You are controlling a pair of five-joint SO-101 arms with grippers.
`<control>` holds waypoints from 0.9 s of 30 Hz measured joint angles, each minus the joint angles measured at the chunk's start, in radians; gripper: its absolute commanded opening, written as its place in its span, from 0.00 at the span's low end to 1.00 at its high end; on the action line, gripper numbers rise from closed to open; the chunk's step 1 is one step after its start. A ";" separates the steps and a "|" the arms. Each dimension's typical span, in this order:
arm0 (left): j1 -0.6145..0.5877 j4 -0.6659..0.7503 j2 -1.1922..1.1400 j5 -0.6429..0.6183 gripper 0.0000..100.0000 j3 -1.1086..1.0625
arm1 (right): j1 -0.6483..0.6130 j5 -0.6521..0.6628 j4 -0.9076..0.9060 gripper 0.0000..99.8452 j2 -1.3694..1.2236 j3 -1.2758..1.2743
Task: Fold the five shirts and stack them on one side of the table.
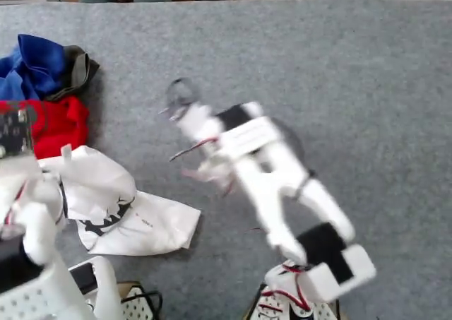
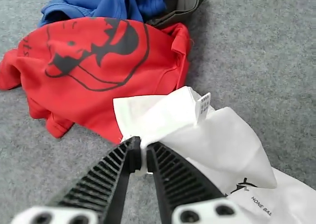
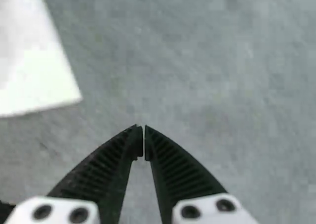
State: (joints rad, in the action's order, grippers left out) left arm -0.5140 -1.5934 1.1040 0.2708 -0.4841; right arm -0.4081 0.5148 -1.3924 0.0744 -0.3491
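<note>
A white shirt (image 1: 134, 214) with a black print lies crumpled at the table's front left. My left gripper (image 2: 143, 155) is shut on a fold of the white shirt (image 2: 197, 130) beside its collar tag. Just beyond it lies a red shirt (image 2: 98, 61) with a black graphic, then a blue shirt (image 2: 113, 1) and a dark olive shirt (image 2: 182, 4) bunched together. In the high view these sit at the left edge: red shirt (image 1: 60, 126), blue shirt (image 1: 32, 69), olive shirt (image 1: 79, 67). My right gripper (image 3: 143, 135) is shut over bare table, with a corner of the white shirt (image 3: 29, 70) off to one side.
The grey felt table (image 1: 353, 87) stretches open across the middle and right. The right arm (image 1: 268, 172) reaches diagonally over the table's centre. The arm bases and cables sit along the front edge.
</note>
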 measured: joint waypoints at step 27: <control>0.060 -0.141 -0.258 -0.011 0.03 0.241 | -0.482 -0.149 0.229 0.11 -0.216 -0.087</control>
State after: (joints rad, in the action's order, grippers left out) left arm -0.4542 -1.7346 0.8462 0.2601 -0.2432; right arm -0.8899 0.3659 -1.1638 -0.1419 -0.4365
